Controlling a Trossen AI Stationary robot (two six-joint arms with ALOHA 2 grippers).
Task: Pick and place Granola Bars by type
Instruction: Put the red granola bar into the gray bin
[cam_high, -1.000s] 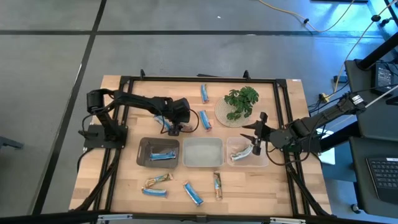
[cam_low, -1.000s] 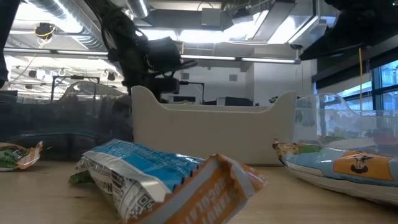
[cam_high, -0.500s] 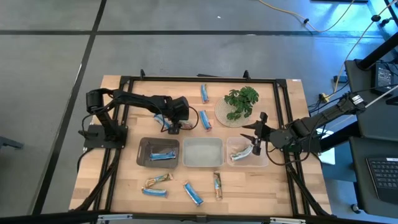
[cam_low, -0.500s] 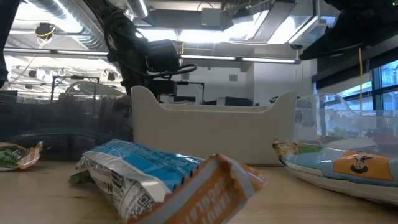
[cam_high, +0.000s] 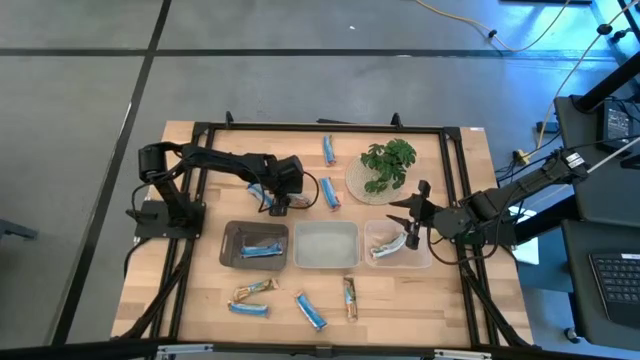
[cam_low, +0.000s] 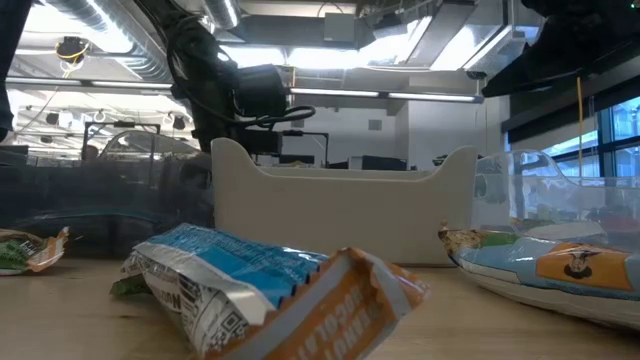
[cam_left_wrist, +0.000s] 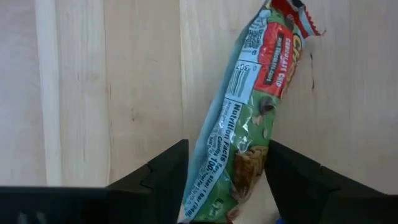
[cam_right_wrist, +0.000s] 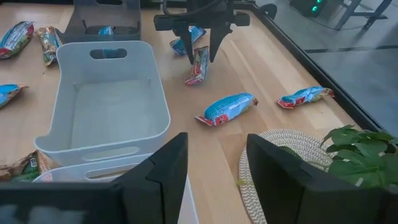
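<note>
My left gripper (cam_left_wrist: 227, 180) is closing on one end of a silvery-green foil-wrapped granola bar (cam_left_wrist: 249, 118), lying at 12 o'clock of the dark tray (cam_high: 229, 236). No grip yet; I judge it may slip. Right gripper (cam_right_wrist: 214, 165) waits, fingers apart.

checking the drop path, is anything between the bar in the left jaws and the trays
Nothing visible. The left gripper is closing on a red-and-green bar lying on bare table, apart from the blue bar beside it. The white middle tray and dark tray lie across open wood.
</note>
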